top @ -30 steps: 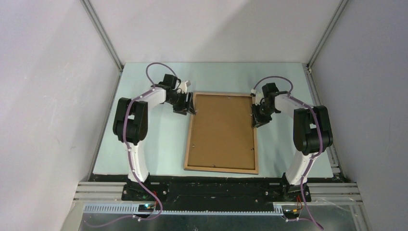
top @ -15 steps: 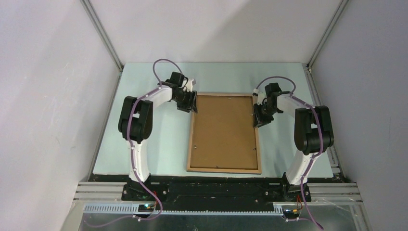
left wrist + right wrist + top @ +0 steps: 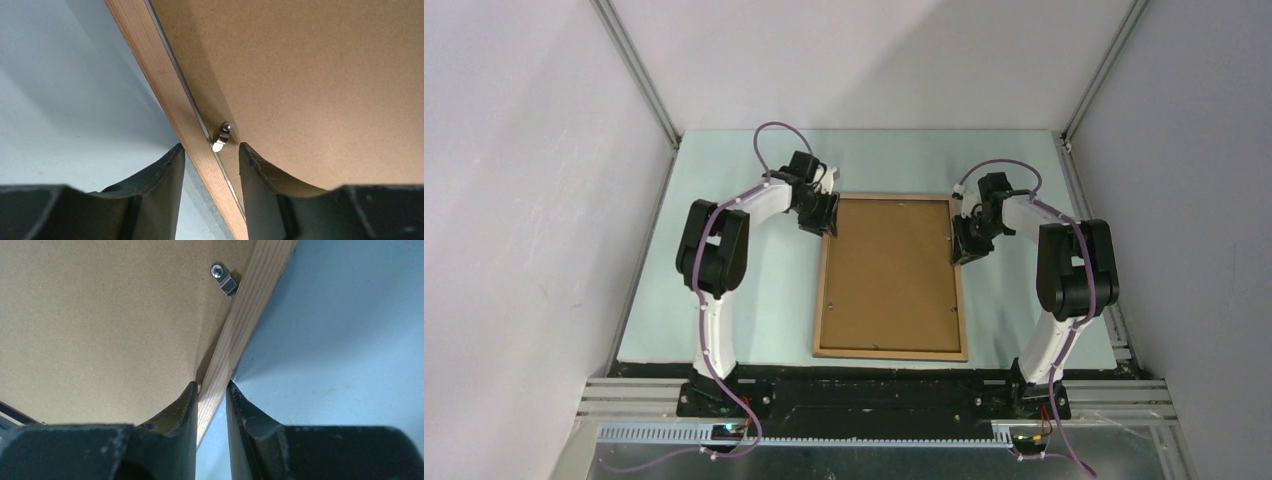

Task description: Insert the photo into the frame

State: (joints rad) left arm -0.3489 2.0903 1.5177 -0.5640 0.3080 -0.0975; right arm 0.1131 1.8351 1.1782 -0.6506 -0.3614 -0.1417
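The frame (image 3: 822, 290) lies back side up in the middle of the table, its wood-brown rails around a solid brown backing board (image 3: 890, 272). The photo is hidden. My left gripper (image 3: 827, 222) straddles the left rail (image 3: 165, 90) near its far end, open, with a gap only on the board side of the wood. A small metal clip (image 3: 221, 137) sits just ahead of its fingertips. My right gripper (image 3: 959, 240) is shut on the right rail (image 3: 250, 305), one finger on the board side and one outside. My right gripper (image 3: 212, 386) has another clip (image 3: 225, 280) beyond it.
The pale blue table top (image 3: 724, 300) lies open on both sides of the frame. White walls with metal corner posts (image 3: 639, 75) enclose the table. A black base bar (image 3: 874, 395) runs along the near edge.
My left arm has moved slightly right at the frame's left rail, and its jaws have narrowed. The frame has shifted slightly right. The right gripper has kept its hold.
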